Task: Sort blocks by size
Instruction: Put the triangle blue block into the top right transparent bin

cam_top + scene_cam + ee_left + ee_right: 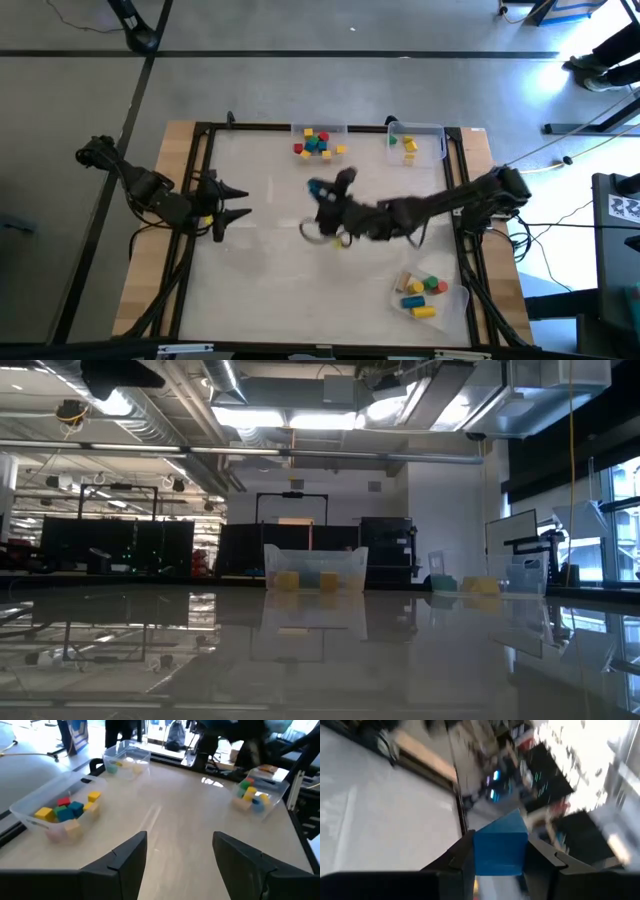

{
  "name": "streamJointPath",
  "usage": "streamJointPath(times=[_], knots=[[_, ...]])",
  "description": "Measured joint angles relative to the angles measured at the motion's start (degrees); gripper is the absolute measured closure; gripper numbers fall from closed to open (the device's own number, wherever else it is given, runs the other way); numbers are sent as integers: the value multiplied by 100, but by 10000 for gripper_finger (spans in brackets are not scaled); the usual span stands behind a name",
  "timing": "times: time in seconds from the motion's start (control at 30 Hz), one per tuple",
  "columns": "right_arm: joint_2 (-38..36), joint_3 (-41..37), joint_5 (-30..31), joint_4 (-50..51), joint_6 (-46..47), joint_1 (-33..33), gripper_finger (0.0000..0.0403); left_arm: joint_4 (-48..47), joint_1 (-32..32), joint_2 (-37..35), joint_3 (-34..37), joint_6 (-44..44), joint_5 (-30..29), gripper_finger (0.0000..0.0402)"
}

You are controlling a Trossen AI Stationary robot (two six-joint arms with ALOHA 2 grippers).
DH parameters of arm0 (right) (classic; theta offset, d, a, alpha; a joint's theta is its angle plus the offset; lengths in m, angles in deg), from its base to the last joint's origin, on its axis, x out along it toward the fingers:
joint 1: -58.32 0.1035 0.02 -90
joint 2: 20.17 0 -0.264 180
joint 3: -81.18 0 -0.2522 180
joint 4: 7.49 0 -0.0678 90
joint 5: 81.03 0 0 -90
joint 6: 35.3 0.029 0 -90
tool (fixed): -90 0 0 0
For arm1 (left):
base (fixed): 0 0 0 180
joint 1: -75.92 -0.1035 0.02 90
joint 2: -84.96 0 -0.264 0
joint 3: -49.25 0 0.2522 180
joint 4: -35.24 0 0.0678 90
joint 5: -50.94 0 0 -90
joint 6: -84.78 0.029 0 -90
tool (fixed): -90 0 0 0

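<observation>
My right gripper (pixel 322 192) hovers over the middle of the table, shut on a blue cube block (pixel 500 847). My left gripper (pixel 236 206) stands open near the table's left edge, its fingers (pixel 125 862) apart with nothing between them. Several coloured blocks (pixel 318 142) lie in a clear tray (pixel 320 128) at the far edge. A green and a yellow block (pixel 409 145) lie in a second tray (pixel 428 130) to its right. Several more blocks (pixel 422 292) lie in a tray near the front right. Only my left gripper shows in the low view. My right gripper pinches the blue cube by two opposite faces (pixel 479 855), one finger (pixel 457 862) on each side. The fingers reach about level from the table's right side. The cube's far end sticks out past the fingertips, and it is held clear of the table.
The table top (pixel 270 270) is bare on its left half and in front of my left gripper. A dark frame (pixel 200 180) runs around the work surface. The far-edge trays show in the low view as clear boxes (pixel 315 570), with the room behind.
</observation>
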Motion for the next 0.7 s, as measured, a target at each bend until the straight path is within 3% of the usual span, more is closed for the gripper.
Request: streamJointPath(times=[0.3, 0.5, 0.7], knots=[[-940, 0, -101, 3137, 2912, -1428, 277, 20, 2, 417, 0, 122, -12, 190], [-1009, -3, -1167, 4770, 4398, -2751, 277, 54, 2, 702, 0, 270, -13, 190], [-953, -286, -1921, 5488, 5222, -3963, 277, 91, 2, 777, 0, 304, -13, 190]])
